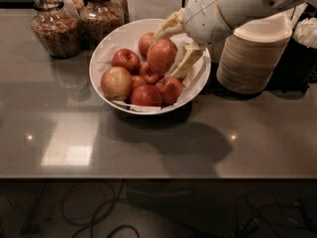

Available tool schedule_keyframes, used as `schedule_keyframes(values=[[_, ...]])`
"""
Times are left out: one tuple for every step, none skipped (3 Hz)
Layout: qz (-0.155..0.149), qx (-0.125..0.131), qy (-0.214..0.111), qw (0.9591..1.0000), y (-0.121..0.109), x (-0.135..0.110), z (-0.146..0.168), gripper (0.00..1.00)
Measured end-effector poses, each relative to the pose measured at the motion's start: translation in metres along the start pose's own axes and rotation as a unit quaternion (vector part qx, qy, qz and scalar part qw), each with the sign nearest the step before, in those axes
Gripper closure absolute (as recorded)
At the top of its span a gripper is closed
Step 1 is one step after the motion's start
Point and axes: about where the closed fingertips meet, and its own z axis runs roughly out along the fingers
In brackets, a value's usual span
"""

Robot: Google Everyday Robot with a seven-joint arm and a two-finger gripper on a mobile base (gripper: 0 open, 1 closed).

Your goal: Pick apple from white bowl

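The end effector [164, 57] pinches the apple [161, 53] between its two fingers, over the other apples [146, 95] in the bowl [117, 39] below it on the counter [148, 148].

- The gripper [164, 57] hangs over the white bowl [116, 38], fingers closed around the apple [161, 51], seemingly just above the pile.
- Stacked beige bowls [252, 58] crowd the white bowl's right rim.
- Glass jars [54, 29] stand back-left.
- The counter [148, 148] in front lies open.
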Motion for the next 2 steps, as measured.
schedule_keyframes(values=[[0.011,0.036,-0.027,0.9989,-0.0185,-0.0097,-0.013,1.0],[0.011,0.036,-0.027,0.9989,-0.0185,-0.0097,-0.013,1.0]])
